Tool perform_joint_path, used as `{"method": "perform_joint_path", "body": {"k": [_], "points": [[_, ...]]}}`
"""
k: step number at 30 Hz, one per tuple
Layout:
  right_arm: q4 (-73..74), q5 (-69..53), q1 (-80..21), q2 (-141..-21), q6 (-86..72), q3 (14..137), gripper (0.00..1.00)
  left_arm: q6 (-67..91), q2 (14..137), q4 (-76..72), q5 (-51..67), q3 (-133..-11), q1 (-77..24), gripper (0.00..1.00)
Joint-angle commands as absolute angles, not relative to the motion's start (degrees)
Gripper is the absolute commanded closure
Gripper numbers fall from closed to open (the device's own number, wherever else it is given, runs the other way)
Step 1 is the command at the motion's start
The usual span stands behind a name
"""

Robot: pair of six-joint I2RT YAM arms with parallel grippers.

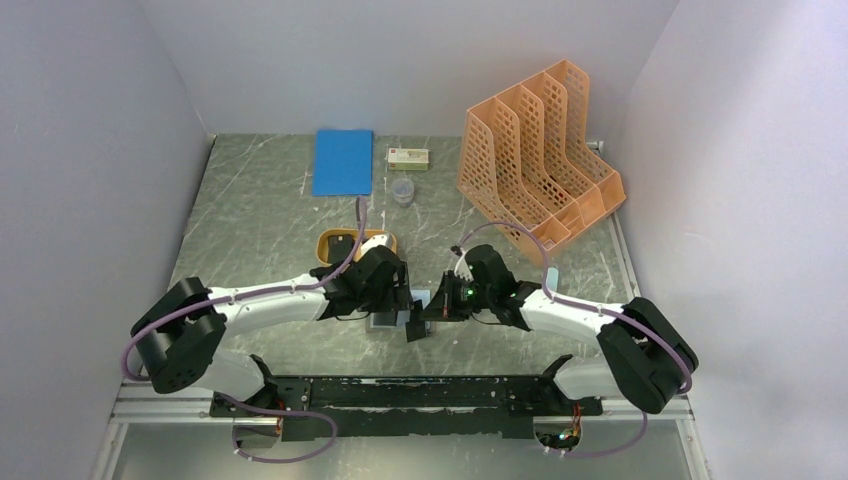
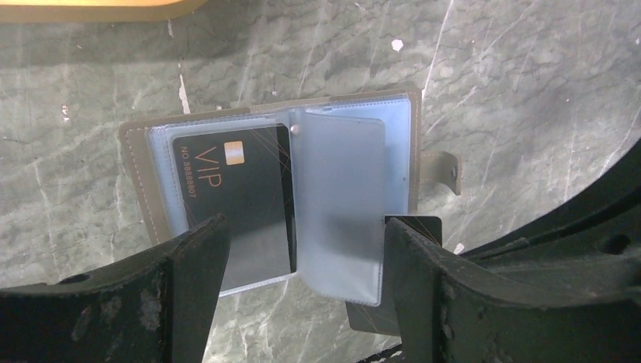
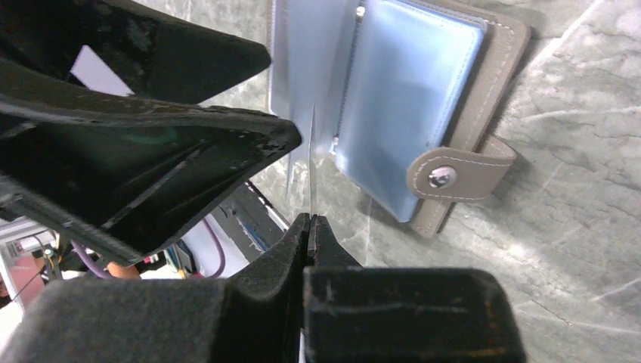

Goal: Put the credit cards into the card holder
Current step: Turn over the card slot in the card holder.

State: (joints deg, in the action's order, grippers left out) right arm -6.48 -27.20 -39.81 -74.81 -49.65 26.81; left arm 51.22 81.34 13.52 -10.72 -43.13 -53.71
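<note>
While left pincer [image 2: 304, 234] gapes over card holder [image 2: 344, 181] | right pincer [image 3: 311, 221] pinches card [image 3: 312, 166] edge-on.

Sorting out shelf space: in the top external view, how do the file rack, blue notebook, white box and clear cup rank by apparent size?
1. orange file rack
2. blue notebook
3. white box
4. clear cup

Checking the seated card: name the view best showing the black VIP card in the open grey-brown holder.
Left wrist: the black VIP card lies face-up in a clear sleeve, print readable. Right wrist: left fingers hide it. Top external: arms largely cover it.
</note>
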Motion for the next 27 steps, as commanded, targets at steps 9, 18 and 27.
{"method": "perform_joint_path", "body": {"k": [9,18,27], "points": [[-7.71,-28.89,-39.73,-75.49,-47.53,29.71,1.0,50.28,82.08,15.34,-12.82,-45.27,-53.06,0.35],[-8.82,-29.86,-40.27,-77.15,-47.81,30.43,1.0,51.57,75.57,18.58,-16.79,-44.52,-52.88,0.2],[-10.04,-29.09,-42.08,-81.68,-48.29,33.18,1.0,51.76,71.47,21.44,-17.06,-43.68,-52.44,0.14]]}}
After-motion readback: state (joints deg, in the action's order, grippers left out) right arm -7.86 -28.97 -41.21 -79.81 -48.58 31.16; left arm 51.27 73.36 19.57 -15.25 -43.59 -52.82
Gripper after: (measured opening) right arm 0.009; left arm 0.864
